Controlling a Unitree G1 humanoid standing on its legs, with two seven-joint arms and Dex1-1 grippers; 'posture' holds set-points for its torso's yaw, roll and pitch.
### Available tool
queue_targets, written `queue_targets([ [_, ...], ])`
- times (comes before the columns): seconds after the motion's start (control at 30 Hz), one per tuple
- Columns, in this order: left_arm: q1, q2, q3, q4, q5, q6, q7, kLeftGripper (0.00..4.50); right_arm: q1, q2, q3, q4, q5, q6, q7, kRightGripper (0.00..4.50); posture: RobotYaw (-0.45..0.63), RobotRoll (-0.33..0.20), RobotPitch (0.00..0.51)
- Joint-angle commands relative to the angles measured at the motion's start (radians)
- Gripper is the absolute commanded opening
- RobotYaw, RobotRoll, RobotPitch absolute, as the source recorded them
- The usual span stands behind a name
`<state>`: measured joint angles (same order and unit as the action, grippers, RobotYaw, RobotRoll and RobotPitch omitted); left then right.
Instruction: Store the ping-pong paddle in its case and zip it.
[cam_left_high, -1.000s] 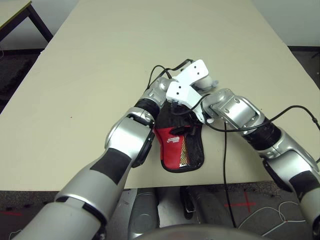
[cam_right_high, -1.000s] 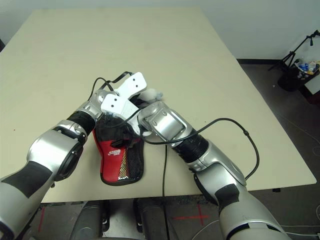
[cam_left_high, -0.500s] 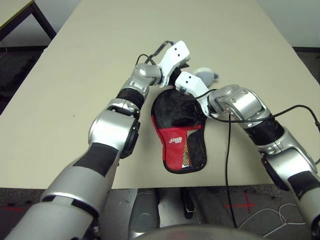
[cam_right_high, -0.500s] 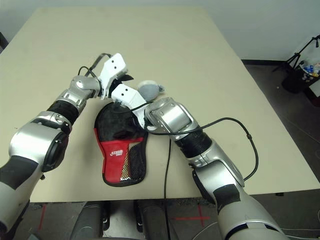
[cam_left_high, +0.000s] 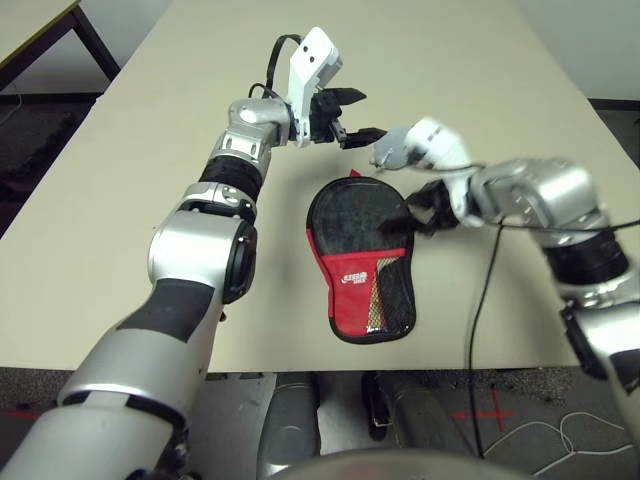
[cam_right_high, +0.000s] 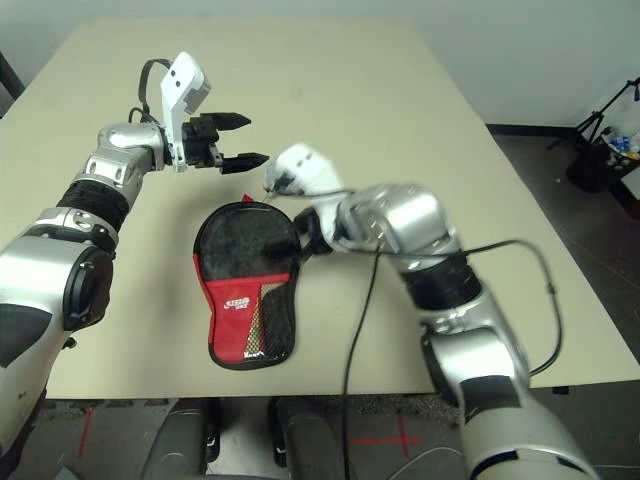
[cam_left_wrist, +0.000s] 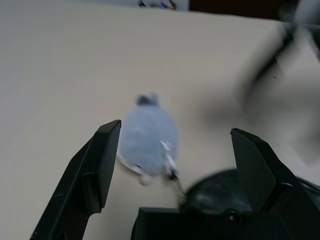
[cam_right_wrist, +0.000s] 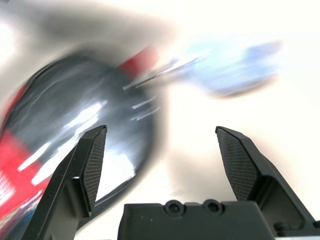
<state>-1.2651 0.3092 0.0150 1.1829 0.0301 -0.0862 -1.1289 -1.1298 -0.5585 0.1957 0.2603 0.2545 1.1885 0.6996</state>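
The case (cam_left_high: 358, 262) lies flat near the front edge of the beige table (cam_left_high: 120, 180), round end toward the far side, red panel and handle end toward the robot — the ping-pong paddle (cam_left_high: 362, 225) is inside it, its black face and striped wooden handle showing through the clear side. The left gripper (cam_left_high: 352, 113) hangs above the table beyond the case's far left rim, its black fingers spread wide and holding nothing. The right gripper (cam_right_wrist: 160, 165), blurred, hovers over the case's far right edge, fingers likewise wide apart and empty. A grey fuzzy ball (cam_left_wrist: 147, 139) rests on the table just beyond the case's round end.
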Motion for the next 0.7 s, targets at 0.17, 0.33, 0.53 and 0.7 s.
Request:
queue_targets([
  [0.17,0.113,0.01,-0.087,-0.077,0.031,0.095,-0.066,4.47,-0.178,0.131,-0.035,0.548,-0.145,-0.414,-0.13,4.5,0.05,0.0,0.068],
  [0.33,0.192,-0.005,-0.125,-0.156,0.029,0.129,-0.039,4.47,-0.243,0.223,-0.013,0.765,-0.215,-0.574,-0.124,4.5,0.09,0.0,0.1],
  [0.53,0.339,-0.021,-0.178,-0.363,0.025,0.222,-0.03,4.47,-0.283,0.273,-0.025,0.907,-0.267,-0.667,-0.122,4.5,0.13,0.0,0.146],
  [0.7,0.483,-0.019,-0.24,-0.571,0.031,0.315,-0.013,4.47,-0.293,0.297,-0.031,0.972,-0.299,-0.717,-0.119,4.5,0.17,0.0,0.176],
])
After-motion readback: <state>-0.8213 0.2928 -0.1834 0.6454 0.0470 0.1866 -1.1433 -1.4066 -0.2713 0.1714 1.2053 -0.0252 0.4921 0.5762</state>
